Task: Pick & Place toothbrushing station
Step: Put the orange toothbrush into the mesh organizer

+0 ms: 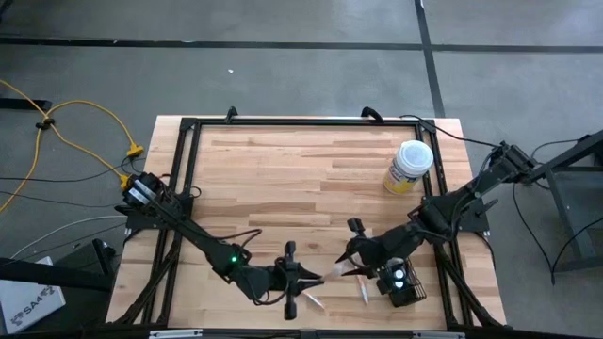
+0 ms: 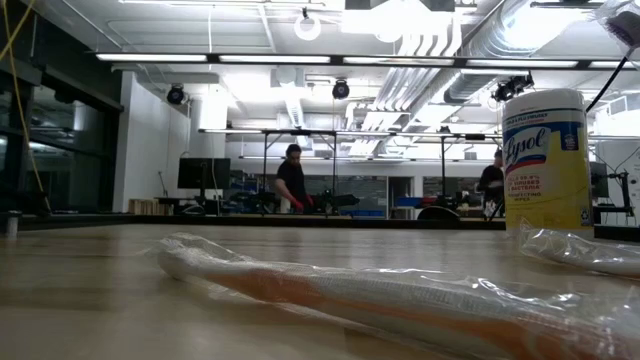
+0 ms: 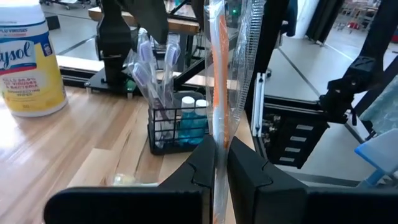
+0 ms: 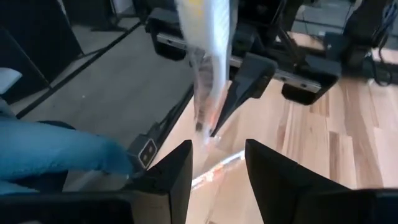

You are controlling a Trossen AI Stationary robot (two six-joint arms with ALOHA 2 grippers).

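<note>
The toothbrushing station, a small black wire-mesh basket [image 1: 403, 287], stands near the table's front edge on the right. In the left wrist view the basket [image 3: 163, 134] holds wrapped purple toothbrushes and white-capped blue bottles. My left gripper [image 1: 314, 277] is shut on a clear-wrapped orange toothbrush [image 3: 221, 87], left of the basket. My right gripper [image 4: 217, 163] is open and touches nothing. It faces the free end of that toothbrush [image 4: 208, 68] from the basket's side. Two more wrapped toothbrushes [image 1: 311, 301] [image 1: 364, 293] lie flat on the table. My left gripper pinches the wrapped orange toothbrush between its two fingers [image 3: 202, 165], on the clear wrapper [image 3: 221, 146]. Most of the toothbrush's length sticks out past the fingertips, toward the right gripper. The toothbrush is lifted clear of the table.
A yellow wipes canister [image 1: 409, 166] with a white lid stands upright at the far right of the table. A black frame [image 1: 283, 123] rims the wooden top. Bare wood lies across the table's middle and far left. People stand in the room beyond the table.
</note>
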